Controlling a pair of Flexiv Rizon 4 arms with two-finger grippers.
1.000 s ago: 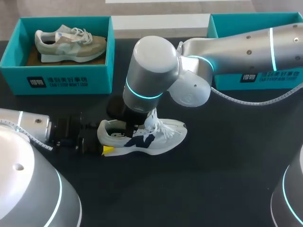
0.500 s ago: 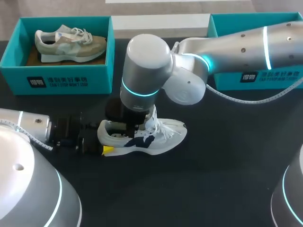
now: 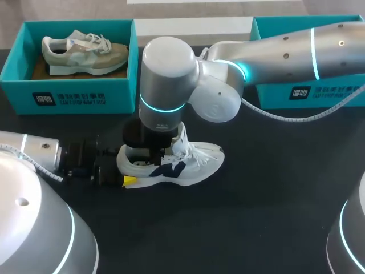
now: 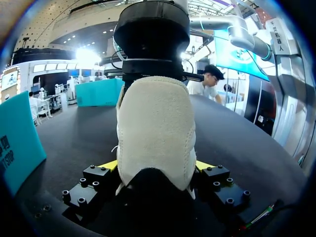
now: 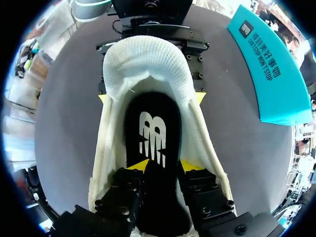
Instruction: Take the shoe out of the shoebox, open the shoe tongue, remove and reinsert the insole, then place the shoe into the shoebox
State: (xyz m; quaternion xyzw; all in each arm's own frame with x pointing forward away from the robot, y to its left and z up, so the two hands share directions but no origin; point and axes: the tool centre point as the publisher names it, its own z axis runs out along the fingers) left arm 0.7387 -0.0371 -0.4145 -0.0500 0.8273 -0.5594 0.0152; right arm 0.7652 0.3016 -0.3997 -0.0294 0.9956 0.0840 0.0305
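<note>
Leftward over the white shoe (image 3: 197,162) has swung the right arm (image 3: 285,51), its wrist now above the heel opening; the shoe and the left gripper (image 4: 157,165) have kept their places.

Well apart from both grippers, off to the left, a teal shoebox (image 3: 68,97) holds a beige shoe (image 3: 85,51). The left gripper lies low on the black table (image 3: 256,217), with its yellow tips pressed to either side of the white shoe's heel, holding it upright on its sole. Just ahead of it the right gripper (image 5: 164,165) points down into the shoe's opening. Its fingers stand narrow and clasp the black insole (image 5: 152,133) from both sides. The laces and toe lie beyond that gripper. Behind the right arm stands a second teal shoebox (image 3: 274,34), well apart from the shoe.
</note>
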